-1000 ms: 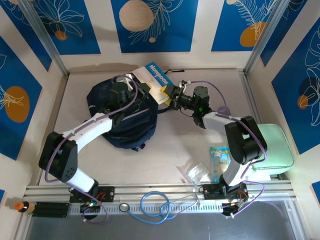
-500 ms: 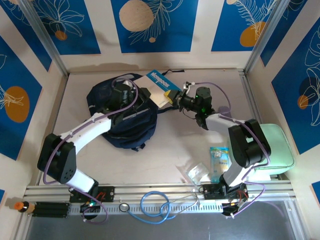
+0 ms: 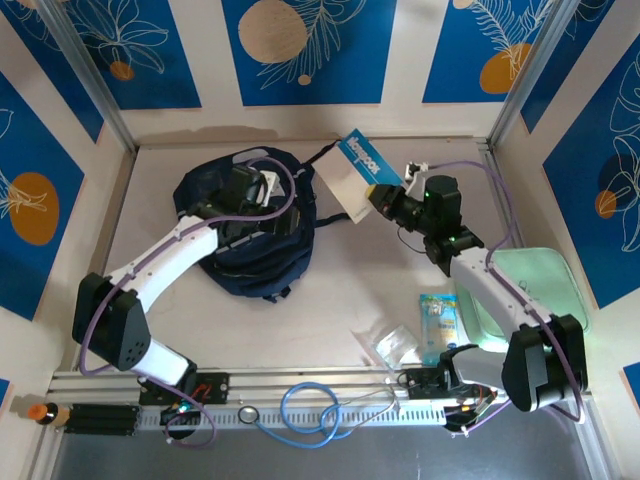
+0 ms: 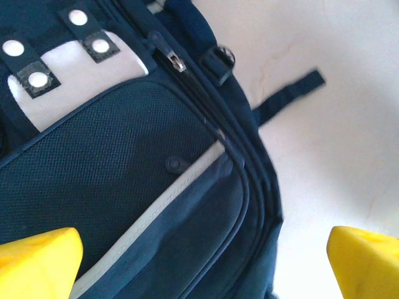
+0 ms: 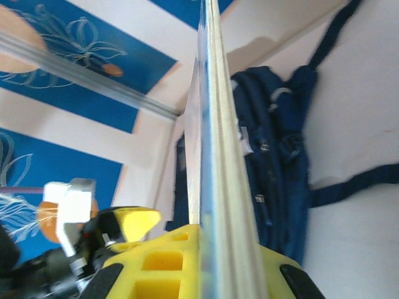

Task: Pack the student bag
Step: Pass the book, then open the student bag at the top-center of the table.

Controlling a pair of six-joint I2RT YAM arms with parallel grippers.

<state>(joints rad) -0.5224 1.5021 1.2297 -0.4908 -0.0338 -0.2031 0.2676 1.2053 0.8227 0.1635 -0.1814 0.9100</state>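
Since a sec ago the R arm has swung the notebook back off the student bag to the right, and the L gripper has opened over the bag's top. Top cam: R gripper clamps the notebook's lower corner; bag lies rear-left on the table. L wrist cam: yellow fingers wide apart above the bag's front pocket. R wrist cam: pads pinch the notebook edge-on, with the bag behind it.

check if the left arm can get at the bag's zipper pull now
Probably yes: the left pincer hangs open just over the student bag, and the zipper pull lies bare, nothing covering it.
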